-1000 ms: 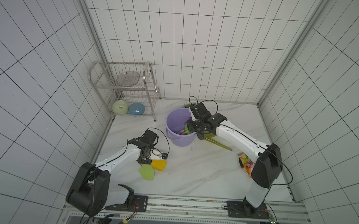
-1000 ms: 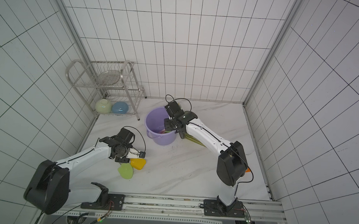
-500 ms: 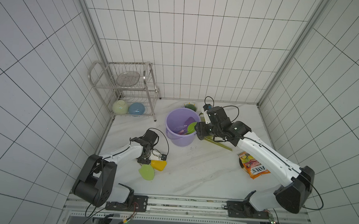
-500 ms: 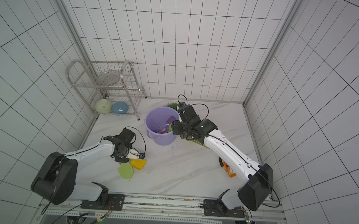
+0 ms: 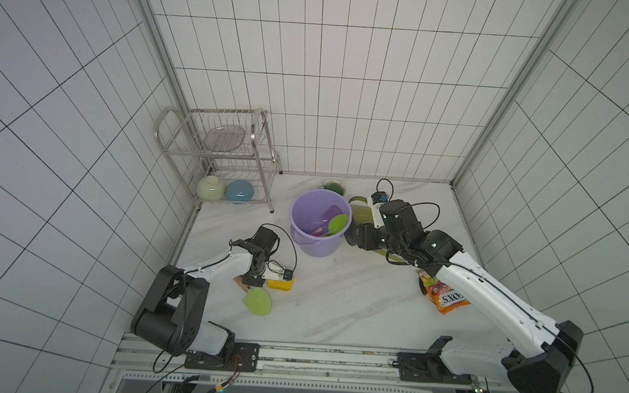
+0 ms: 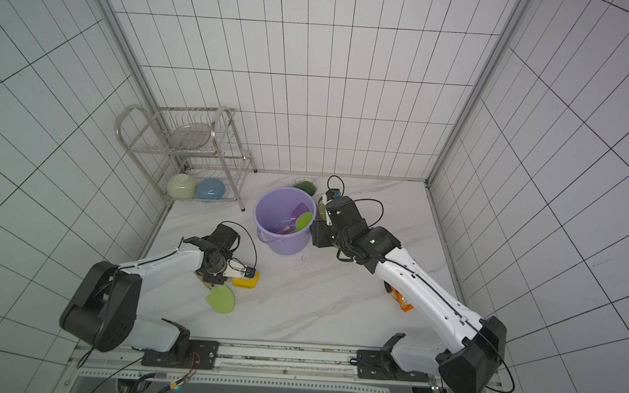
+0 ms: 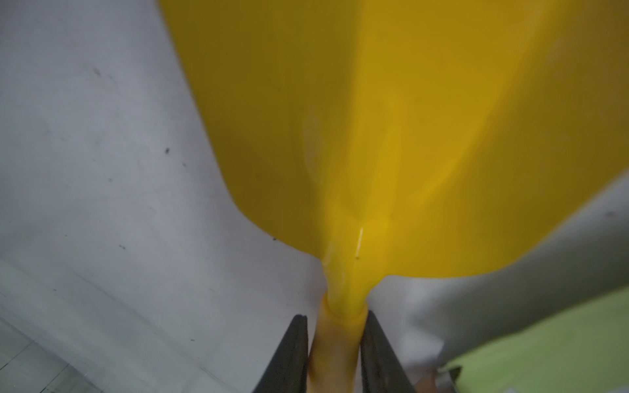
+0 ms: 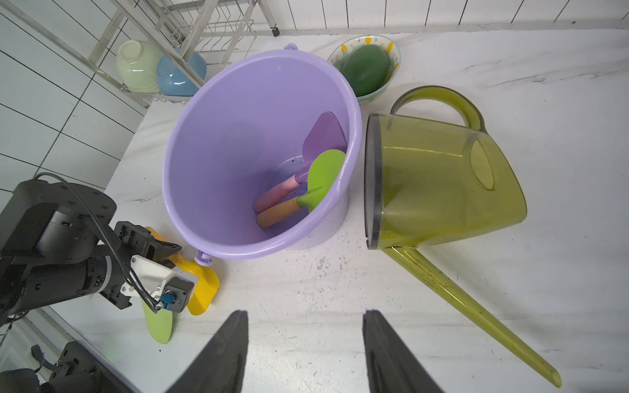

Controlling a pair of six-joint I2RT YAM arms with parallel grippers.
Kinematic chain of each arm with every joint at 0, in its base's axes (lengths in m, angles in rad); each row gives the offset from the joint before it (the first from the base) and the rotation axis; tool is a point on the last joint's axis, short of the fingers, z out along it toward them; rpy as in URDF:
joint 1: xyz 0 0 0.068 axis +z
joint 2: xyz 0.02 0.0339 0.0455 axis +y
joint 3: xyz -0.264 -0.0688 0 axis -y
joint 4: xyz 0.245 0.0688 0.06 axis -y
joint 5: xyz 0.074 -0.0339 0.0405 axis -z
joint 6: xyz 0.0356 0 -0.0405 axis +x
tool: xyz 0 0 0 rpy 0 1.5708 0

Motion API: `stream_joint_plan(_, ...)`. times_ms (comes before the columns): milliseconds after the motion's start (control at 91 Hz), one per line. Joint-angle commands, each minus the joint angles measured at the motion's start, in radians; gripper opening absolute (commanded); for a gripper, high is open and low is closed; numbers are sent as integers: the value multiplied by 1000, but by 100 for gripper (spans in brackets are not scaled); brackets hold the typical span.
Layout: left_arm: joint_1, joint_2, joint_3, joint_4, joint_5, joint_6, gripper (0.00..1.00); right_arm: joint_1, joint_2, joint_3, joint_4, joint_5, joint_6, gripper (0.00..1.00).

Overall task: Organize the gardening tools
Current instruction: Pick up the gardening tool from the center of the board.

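Fingers [image 7: 299, 354] of the left gripper [image 7: 334, 314] pinched the handle of the yellow trowel [image 7: 374, 119] toward the left edge of the counter [image 5: 336, 311], while the right gripper [image 8: 305, 314] gaped empty beside the lilac bucket [image 8: 221, 102].

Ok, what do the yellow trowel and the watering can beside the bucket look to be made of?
The yellow trowel: probably moulded plastic, opaque, smooth with a soft sheen; blade and neck flow as one piece. The watering can: likely thin hard plastic, translucent olive and glossy; its inner surfaces show through the wall, with highlights on the spout.
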Motion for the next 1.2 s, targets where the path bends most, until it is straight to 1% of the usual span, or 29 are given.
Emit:
stream_joint_plan(0,4,5,16,39,55,-20,25,-4,-16,-24,34,0,28,57)
stream_joint_plan(176,5,-21,51,-4,104,-66,22,-3,-10,-59,79,-46,66,51)
stream_joint_plan(264,4,-49,57,-14,139,-81,20,10,0,-68,97,-56,84,50)
stream_joint_plan(418,4,-96,73,-40,193,-129,19,54,22,-74,123,-64,117,50)
stream_joint_plan(506,5,-121,80,-57,223,-159,19,70,26,-87,152,-91,140,51)
stream_joint_plan(638,4,-163,84,-77,273,-195,19,81,27,-111,200,-148,181,51)
stream_joint_plan(792,5,-212,107,-111,344,-239,19,86,44,-131,259,-260,219,51)
stream_joint_plan(1022,5,-240,167,-191,444,-280,18,99,78,-154,323,-363,264,51)
stream_joint_plan(1187,5,-246,209,-236,503,-300,18,129,119,-147,344,-383,275,54)
